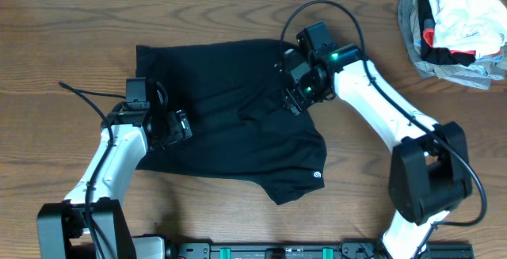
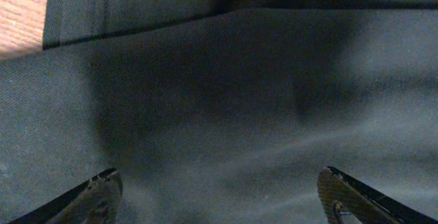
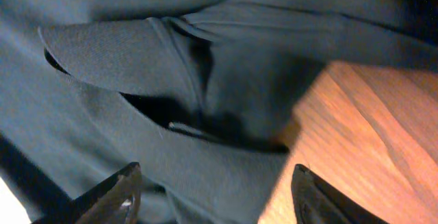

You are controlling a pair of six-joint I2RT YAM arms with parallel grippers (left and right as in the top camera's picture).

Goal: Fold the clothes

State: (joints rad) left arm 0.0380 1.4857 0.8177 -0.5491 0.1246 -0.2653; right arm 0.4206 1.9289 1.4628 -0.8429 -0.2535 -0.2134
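The black T-shirt (image 1: 230, 120) lies spread and rumpled on the wooden table, with a small white logo (image 1: 318, 175) near its front right corner. My left gripper (image 1: 181, 126) is open over the shirt's left side; in the left wrist view its fingers (image 2: 219, 186) stand wide apart just above flat black fabric (image 2: 226, 94). My right gripper (image 1: 295, 94) is open at the shirt's upper right edge; in the right wrist view its fingers (image 3: 215, 183) straddle the folded fabric edge (image 3: 137, 59) where it meets bare wood (image 3: 356, 135).
A heap of white, grey, red and black garments (image 1: 455, 29) sits at the back right corner. The table (image 1: 63, 37) is brown wood. A black cable (image 1: 83, 94) trails off the left arm.
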